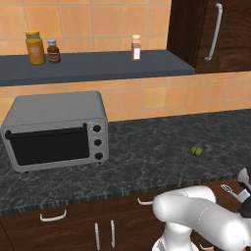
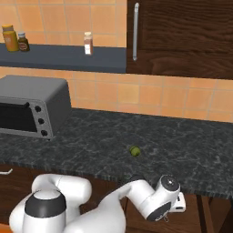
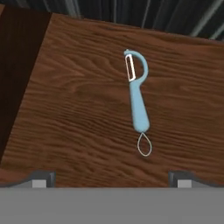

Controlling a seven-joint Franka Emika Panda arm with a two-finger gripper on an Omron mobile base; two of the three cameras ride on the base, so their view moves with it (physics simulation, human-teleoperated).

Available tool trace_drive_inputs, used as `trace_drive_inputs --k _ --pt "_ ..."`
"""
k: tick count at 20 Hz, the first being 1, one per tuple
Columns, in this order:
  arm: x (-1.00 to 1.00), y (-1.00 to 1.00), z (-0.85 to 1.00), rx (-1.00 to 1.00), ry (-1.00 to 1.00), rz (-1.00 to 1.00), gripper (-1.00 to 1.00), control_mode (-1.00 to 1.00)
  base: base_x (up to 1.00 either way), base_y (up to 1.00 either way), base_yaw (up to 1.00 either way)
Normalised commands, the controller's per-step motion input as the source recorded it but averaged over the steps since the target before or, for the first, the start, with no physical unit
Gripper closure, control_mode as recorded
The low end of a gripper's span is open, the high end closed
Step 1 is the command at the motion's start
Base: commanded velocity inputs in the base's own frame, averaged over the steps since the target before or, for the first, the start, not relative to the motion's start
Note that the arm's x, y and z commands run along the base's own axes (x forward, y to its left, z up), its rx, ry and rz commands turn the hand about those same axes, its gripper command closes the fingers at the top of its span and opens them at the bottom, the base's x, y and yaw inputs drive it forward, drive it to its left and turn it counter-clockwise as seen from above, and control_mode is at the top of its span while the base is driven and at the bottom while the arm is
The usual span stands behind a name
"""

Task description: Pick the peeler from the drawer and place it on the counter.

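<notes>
Overhead, the dark marbled surface (image 1: 147, 152) is stretching wide, with the open drawer (image 3: 78, 109) sitting below its edge. Inside, the hand (image 3: 112, 177) is hovering with fingers spread, gripping nothing. The peeler (image 3: 138, 98) is lying flat on the drawer floor; it looks light, stiff and slick, best pinched across its blue handle.

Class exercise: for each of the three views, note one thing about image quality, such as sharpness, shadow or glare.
Left base view: even flat light, toaster oven soft-edged, no glare on the counter. Right base view: similarly soft; the small green object casts barely any shadow. Hand view: sharpest; the peeler reads crisp on the drawer wood grain, with no visible shadow beneath it.
</notes>
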Motion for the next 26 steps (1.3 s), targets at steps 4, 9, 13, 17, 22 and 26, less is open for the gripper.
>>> trace_drive_inputs --k 4,9,13,17,22,26 --pt "0.23 0.00 -0.34 0.05 0.01 0.03 -1.00 -1.00 0.00 0.00 0.00" --pt "0.15 -0.05 -0.30 0.07 0.03 0.03 -1.00 -1.00 0.00 0.00 0.00" --pt "0.16 -0.26 -0.27 0.10 0.03 0.04 -1.00 -1.00 0.00 0.00 0.00" --pt "0.22 -0.30 -0.25 0.11 0.00 0.03 -1.00 -1.00 0.00 0.00 0.00" --pt "0.30 -0.03 -0.43 0.03 0.00 0.01 -1.00 -1.00 0.00 0.00 0.00" --pt "0.10 0.00 -0.69 0.00 -0.06 0.02 1.00 -1.00 0.00 0.00 0.00"
